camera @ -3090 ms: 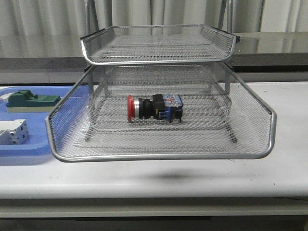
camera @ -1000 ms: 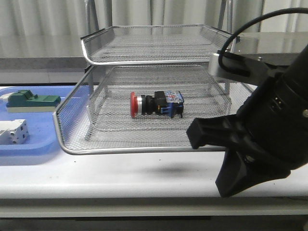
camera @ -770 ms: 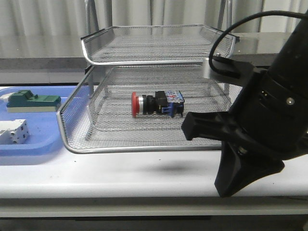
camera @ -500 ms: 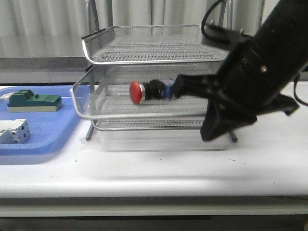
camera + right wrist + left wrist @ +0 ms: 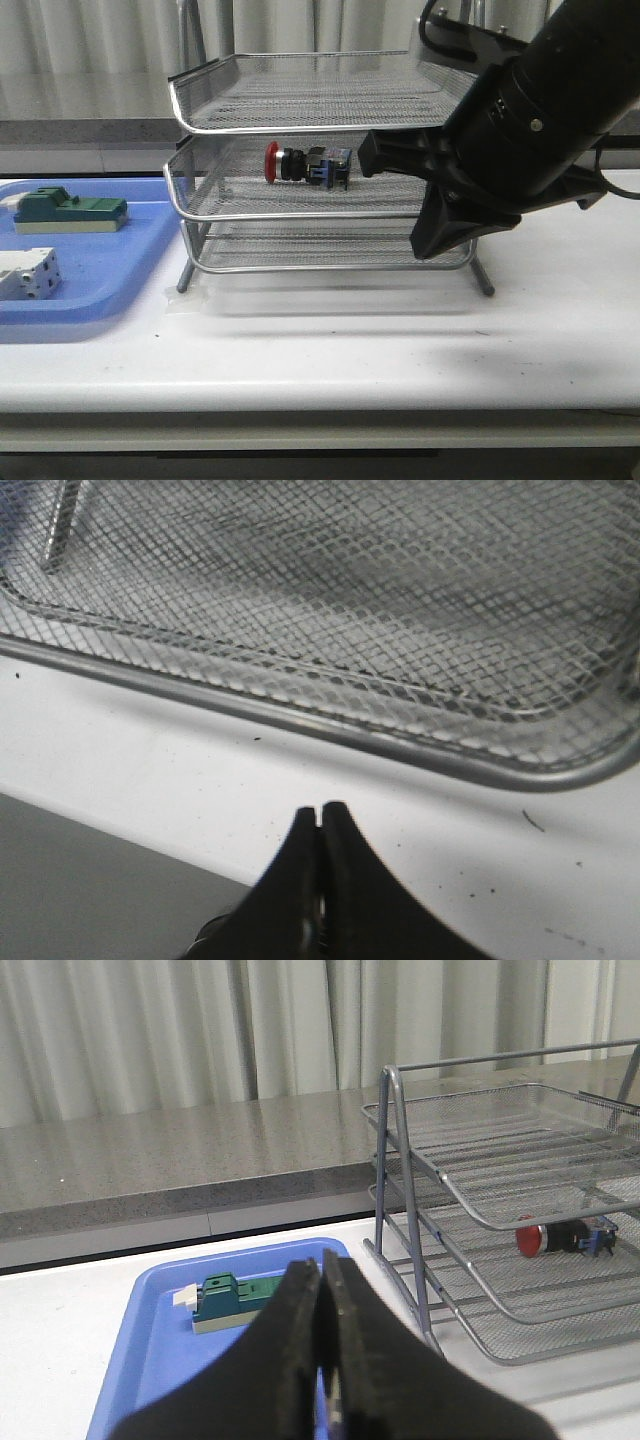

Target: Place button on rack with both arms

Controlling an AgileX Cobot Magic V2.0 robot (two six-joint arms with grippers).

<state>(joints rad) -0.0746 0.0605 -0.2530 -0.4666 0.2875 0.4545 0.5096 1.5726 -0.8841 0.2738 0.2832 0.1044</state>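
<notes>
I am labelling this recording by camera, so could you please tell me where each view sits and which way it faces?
Front view: looks forward over the table at the rack; the right arm shows.
Left wrist view: on the left arm, faces the blue tray and rack; the shut left gripper shows.
Right wrist view: on the right arm, faces a mesh tray's edge; the shut right gripper shows.
Shared: front and left wrist views both show the button.

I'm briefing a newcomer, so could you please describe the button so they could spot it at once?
Find the silver wire-mesh rack mid-table. In its middle tray lies the button, on its side. Its red head and black body distinguish it from the green block in the blue tray.
</notes>
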